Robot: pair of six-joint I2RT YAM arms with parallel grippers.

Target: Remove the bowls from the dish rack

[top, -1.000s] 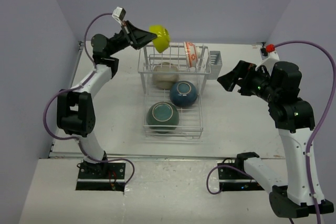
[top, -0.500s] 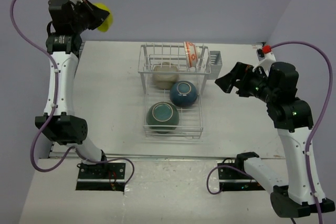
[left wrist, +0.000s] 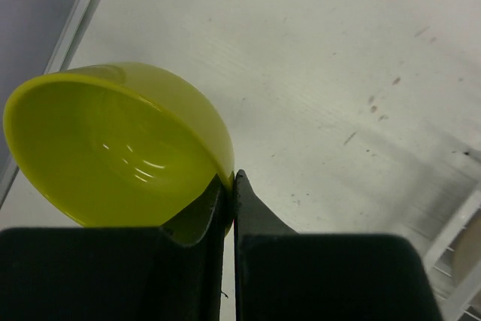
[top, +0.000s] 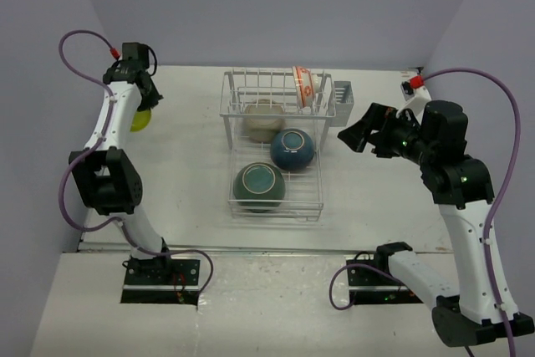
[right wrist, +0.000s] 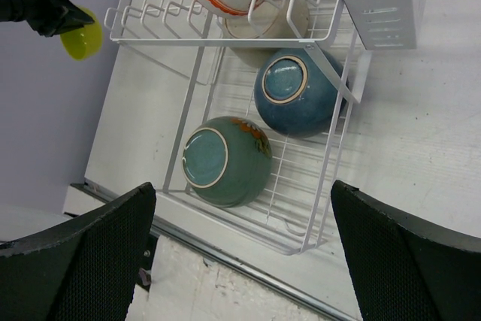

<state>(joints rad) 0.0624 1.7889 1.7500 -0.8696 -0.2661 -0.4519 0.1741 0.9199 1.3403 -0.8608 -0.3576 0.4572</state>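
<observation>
Tabletop (top: pixel 184 165) — four bowls (top: pixel 292 149) racked, left hand (left wrist: pixel 231 180) pinching one yellow-green bowl (left wrist: pixel 113 148) — right hand (top: pixel 358 134) agape.

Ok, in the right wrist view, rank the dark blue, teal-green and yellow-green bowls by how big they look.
1. Dark blue bowl and teal-green bowl: about alike, not ranked apart.
2. Yellow-green bowl: looks smallest by far, but it is farthest from this camera, so true size is unsure.

The top external view looks steeply down from high behind the robot onto the whole surface (top: pixel 184 165), with the dish rack (top: pixel 276 216) central. The left wrist view hangs close over its own fingers (left wrist: pixel 255 219) and the yellow-green bowl (left wrist: pixel 113 152). The right wrist view, farther off, shares rack and bowl with the overhead.
</observation>
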